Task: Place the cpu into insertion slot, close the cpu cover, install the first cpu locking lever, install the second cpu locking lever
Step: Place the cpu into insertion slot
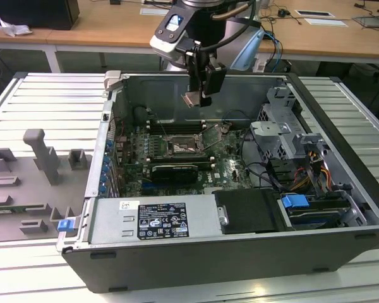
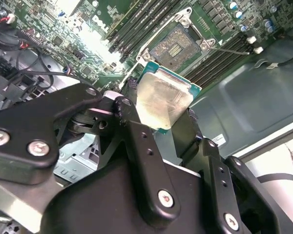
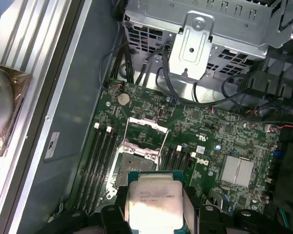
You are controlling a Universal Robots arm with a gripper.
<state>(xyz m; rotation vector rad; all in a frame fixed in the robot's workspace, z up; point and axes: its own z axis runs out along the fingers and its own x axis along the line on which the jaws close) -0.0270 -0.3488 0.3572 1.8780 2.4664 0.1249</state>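
Observation:
My gripper (image 1: 196, 98) hangs above the open computer case, shut on the cpu (image 1: 192, 100), a flat silver-beige square chip. In both wrist views the cpu (image 2: 161, 100) (image 3: 154, 200) sits clamped between the black fingers (image 2: 136, 141). The insertion slot (image 3: 133, 165) (image 2: 178, 46) lies below on the green board, a dark square with a silver rim, uncovered. It appears in the exterior view as the insertion slot (image 1: 180, 149), down and slightly to that view's left of the chip. The cpu cover (image 3: 146, 132) stands tilted open at the slot's right edge in the exterior view. The chip is well clear of the slot.
Black memory slots (image 3: 100, 161) flank the socket on both sides. A long black graphics card (image 1: 172, 170) lies in front of it, and a metal drive cage (image 1: 281, 129) with cables stands at the exterior view's right. Grey fixtures (image 1: 44, 158) sit on the table outside the case.

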